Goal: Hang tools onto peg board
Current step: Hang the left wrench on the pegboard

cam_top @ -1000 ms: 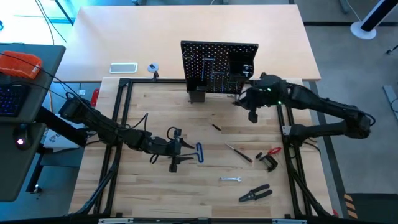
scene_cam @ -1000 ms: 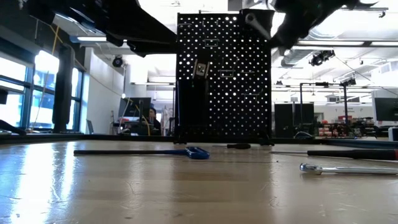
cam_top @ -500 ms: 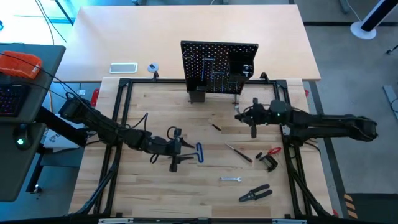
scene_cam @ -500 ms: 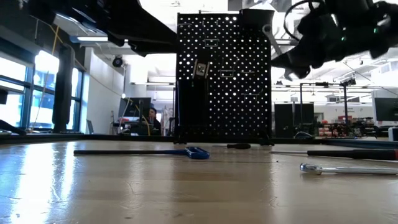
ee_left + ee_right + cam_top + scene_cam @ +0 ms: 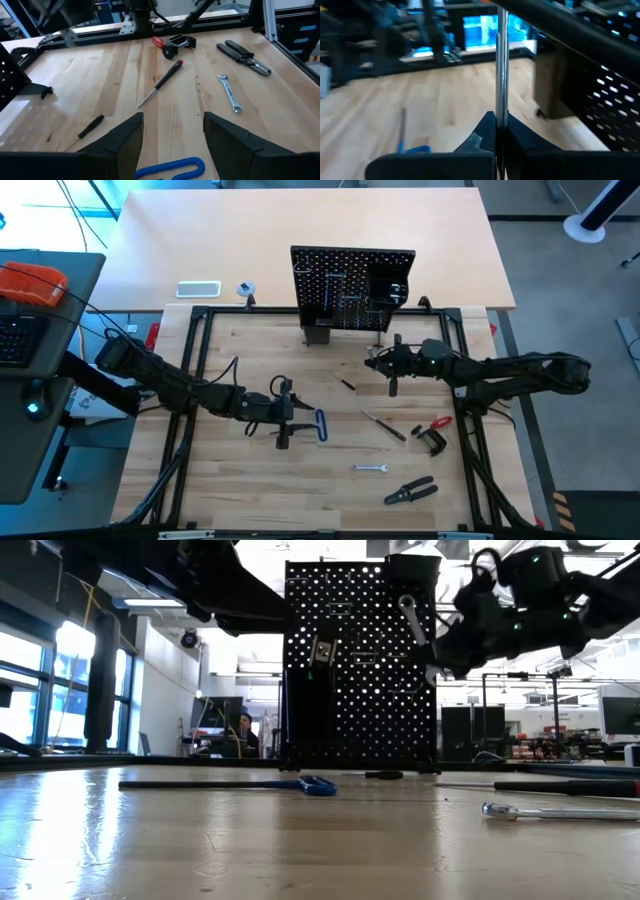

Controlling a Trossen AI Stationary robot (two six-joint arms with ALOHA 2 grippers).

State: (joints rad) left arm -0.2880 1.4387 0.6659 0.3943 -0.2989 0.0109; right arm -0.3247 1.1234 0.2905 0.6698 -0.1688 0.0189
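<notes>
The peg board [image 5: 352, 285] stands upright at the table's far middle, some tools hanging on it. Just in front of it and to its right, my right gripper [image 5: 372, 363] is shut on a silver wrench [image 5: 412, 622], clear of the table. My left gripper [image 5: 296, 418] stands open at the middle left. The blue-handled bent key [image 5: 320, 423] lies flat on the table just beyond its fingertips, and its blue loop [image 5: 170, 167] shows between the fingers. A screwdriver [image 5: 383, 425], a red-and-black clamp [image 5: 432, 435], another silver wrench [image 5: 370, 468] and pliers [image 5: 410, 492] lie at the near right. My right gripper pinches the wrench's shaft [image 5: 502, 107] between its two fingers. The fingers come nearly level from the table's right and lie across the shaft. The wrench stands up from the fingers, somewhat tilted, its head end [image 5: 405, 604] uppermost, lifted clear of the table.
A small dark screwdriver [image 5: 346, 384] lies in front of the peg board. A black frame [image 5: 195, 380] runs round the work area. A white tray [image 5: 198, 289] and a tape roll [image 5: 245, 288] sit beyond it at the far left.
My right gripper has come down from high beside the peg board's top and has shifted a little toward the table's left. It has tipped from slanting down to nearly level. It has stayed shut on the wrench, which now stands more upright.
</notes>
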